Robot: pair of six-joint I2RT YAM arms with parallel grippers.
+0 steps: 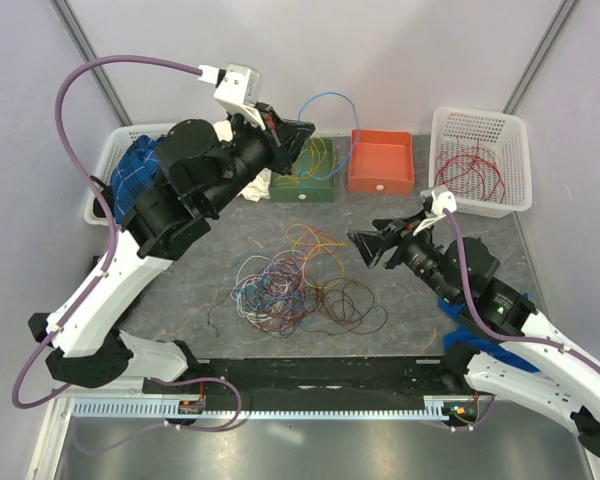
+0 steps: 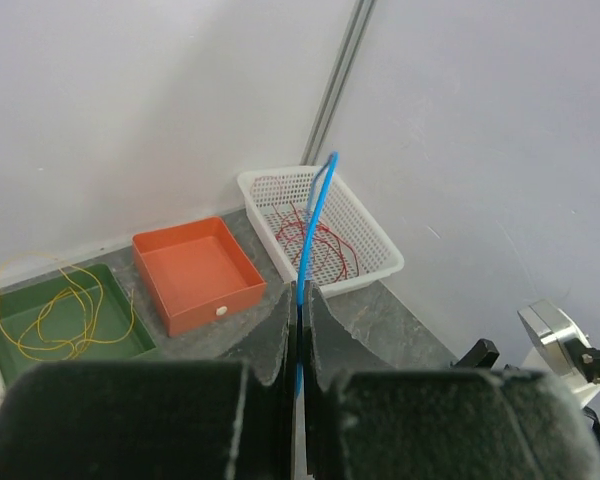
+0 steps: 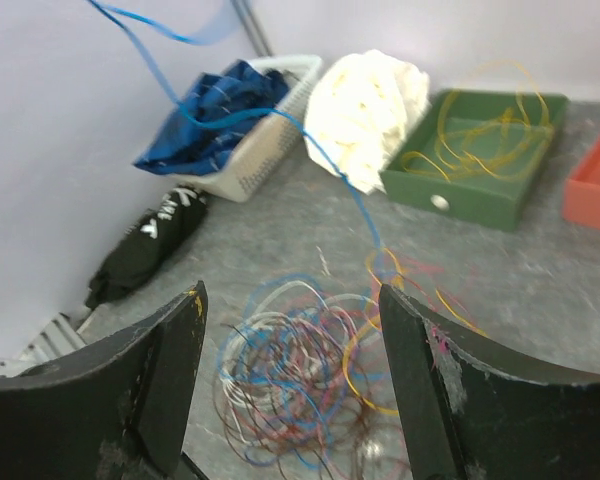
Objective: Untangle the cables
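Note:
The cables (image 1: 295,285) lie in a knotted heap of blue, white, red, brown and yellow strands on the grey mat; the right wrist view shows the cables (image 3: 300,370) well below the fingers. My left gripper (image 1: 305,130) is raised at the back, above the green tray, and shut on one blue cable (image 2: 315,210) that sticks up between its closed jaws (image 2: 300,300). That blue cable (image 3: 170,85) loops through the air and runs down into the heap. My right gripper (image 1: 358,243) hovers at the heap's right edge, open (image 3: 292,295), with nothing between its fingers.
At the back stand a green tray (image 1: 300,188) holding yellow wires, an orange box (image 1: 380,160), and a white basket (image 1: 480,112) holding red wires. A white basket (image 1: 105,170) with blue cloth is at the left, with a white cloth (image 1: 260,185) beside it.

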